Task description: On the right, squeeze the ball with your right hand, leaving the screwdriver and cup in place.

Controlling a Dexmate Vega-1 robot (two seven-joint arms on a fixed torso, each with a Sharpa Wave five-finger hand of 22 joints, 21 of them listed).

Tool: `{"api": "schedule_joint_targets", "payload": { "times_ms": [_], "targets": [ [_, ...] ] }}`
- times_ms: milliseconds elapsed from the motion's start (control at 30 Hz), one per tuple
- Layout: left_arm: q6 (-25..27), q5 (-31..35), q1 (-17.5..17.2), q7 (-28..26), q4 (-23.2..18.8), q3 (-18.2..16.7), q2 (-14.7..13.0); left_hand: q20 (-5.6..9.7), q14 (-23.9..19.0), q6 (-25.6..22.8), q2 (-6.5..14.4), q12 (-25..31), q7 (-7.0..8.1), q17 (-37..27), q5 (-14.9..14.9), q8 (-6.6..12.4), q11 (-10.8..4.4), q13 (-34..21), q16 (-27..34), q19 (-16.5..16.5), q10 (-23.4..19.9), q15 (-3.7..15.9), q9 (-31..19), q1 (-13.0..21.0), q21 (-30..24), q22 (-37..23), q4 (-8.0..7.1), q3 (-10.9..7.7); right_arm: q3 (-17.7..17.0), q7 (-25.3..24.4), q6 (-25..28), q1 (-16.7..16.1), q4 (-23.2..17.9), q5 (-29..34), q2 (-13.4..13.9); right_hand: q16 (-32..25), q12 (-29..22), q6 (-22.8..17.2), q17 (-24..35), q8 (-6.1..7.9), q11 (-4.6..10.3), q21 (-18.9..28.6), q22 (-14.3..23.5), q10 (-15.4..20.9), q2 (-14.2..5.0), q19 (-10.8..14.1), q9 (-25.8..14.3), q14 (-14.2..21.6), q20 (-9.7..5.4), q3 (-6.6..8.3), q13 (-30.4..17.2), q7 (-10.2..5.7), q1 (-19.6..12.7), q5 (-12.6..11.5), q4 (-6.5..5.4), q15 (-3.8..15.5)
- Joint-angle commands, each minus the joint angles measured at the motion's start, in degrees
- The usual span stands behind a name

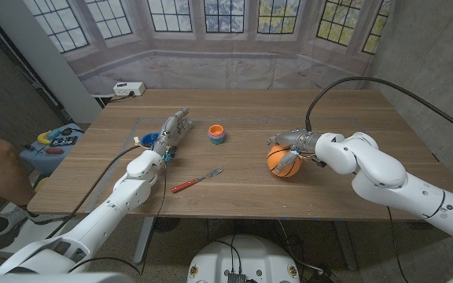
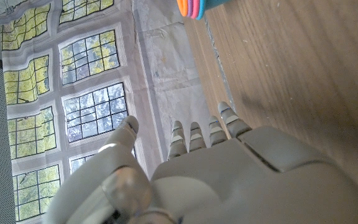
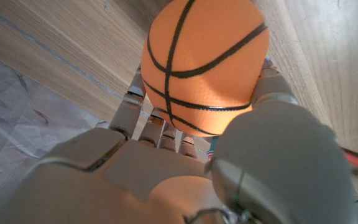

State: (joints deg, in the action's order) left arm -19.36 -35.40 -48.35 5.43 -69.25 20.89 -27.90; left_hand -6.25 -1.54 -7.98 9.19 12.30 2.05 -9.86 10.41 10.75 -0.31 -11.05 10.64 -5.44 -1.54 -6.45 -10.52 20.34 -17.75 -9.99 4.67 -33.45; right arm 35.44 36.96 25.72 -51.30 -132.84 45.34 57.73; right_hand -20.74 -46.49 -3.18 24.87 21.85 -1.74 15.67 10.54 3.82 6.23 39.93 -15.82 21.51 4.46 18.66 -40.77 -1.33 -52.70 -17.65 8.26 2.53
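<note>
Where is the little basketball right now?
In the head view the orange basketball sits on the right side of the wooden table, gripped by the right hand. The stacked cups and the red-handled fork lie to its left.

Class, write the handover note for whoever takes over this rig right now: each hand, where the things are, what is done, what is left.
Right hand: grips the orange ball on the table, right side.
Left hand: open, holding nothing, left of the stacked cup.
A red-handled fork, not a screwdriver, lies near the front edge, untouched.
Done: ball grasped.
Left: finish the squeeze, release; leave cup and fork in place.
</note>
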Motion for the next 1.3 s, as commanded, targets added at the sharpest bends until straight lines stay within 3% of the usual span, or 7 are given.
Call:
{"api": "schedule_joint_targets", "payload": {
  "times_ms": [33, 333, 867, 1300],
  "targets": [
    [-0.3, -0.2, 0.3, 0.3, 0.6, 0.1, 0.3, -0.07, -0.2, -0.5, -0.1, 0.0, 0.29, -0.2, 0.5, 0.13, 0.22, -0.1, -0.1, -0.3, -0.5, -0.05, -0.2, -0.4, 0.2, -0.3, 0.1, -0.34, -1.0, 0.6, 0.7, 2.1, -0.5, -5.4, 0.3, 0.2, -0.3, -0.1, 0.3, -0.27, -0.05, -0.2, 0.2, -0.5, -0.18, -0.2, -0.1, -0.3, 0.24, 0.13, -0.3, 0.19, 0.6, 0.1, -0.17, -0.27],
    [-0.4, -0.1, 0.3, 0.2, 0.6, 0.0, 0.4, -0.08, -0.2, -0.5, -0.1, 0.0, 0.28, -0.2, 0.5, 0.13, 0.31, -0.1, -0.2, -0.4, -0.5, -0.03, -0.2, -0.5, 0.3, -0.3, 0.1, -0.38, -1.7, -0.8, -0.1, 3.4, -0.1, -10.6, 1.4, 0.5, -0.4, -0.2, 0.6, -0.45, -0.36, -0.4, 0.3, -0.9, -0.23, -0.4, -0.1, -0.6, 0.56, -0.05, -0.6, 0.37, 1.3, 0.3, -0.51, -0.77],
    [-1.0, -0.6, 1.0, 1.1, 1.8, -0.1, 0.9, -0.11, -0.2, -0.6, -0.1, 0.0, 0.32, -0.2, 0.5, 0.13, 0.36, -0.1, -0.2, -0.4, -0.5, -0.1, -0.2, -0.6, 0.6, -0.3, 0.17, -0.5, -1.7, -1.8, 0.5, 7.5, 1.9, -20.5, 1.0, 1.9, -0.2, 1.1, 1.1, -1.44, -1.1, -1.2, 0.3, -3.2, -0.24, -1.9, 0.0, -2.4, 2.15, -0.15, -1.2, 0.28, 2.0, 0.7, -0.63, -2.17],
    [-1.4, -0.7, 1.3, 1.4, 2.6, -0.1, 1.1, -0.13, -0.2, -0.5, -0.1, -0.1, 0.35, -0.2, 0.5, 0.11, 0.31, -0.1, -0.2, -0.5, -0.5, -0.08, -0.2, -0.7, 0.8, -0.3, 0.22, -0.6, -2.2, -5.1, 0.4, 8.9, 2.5, -26.2, 1.9, 1.7, -1.2, -0.5, 1.4, -1.22, -0.83, -1.1, 0.3, -1.8, -0.59, -1.0, 0.1, -0.9, 1.53, 0.23, -1.6, 0.71, 1.5, 0.9, -0.25, -1.69]
  ]
}}
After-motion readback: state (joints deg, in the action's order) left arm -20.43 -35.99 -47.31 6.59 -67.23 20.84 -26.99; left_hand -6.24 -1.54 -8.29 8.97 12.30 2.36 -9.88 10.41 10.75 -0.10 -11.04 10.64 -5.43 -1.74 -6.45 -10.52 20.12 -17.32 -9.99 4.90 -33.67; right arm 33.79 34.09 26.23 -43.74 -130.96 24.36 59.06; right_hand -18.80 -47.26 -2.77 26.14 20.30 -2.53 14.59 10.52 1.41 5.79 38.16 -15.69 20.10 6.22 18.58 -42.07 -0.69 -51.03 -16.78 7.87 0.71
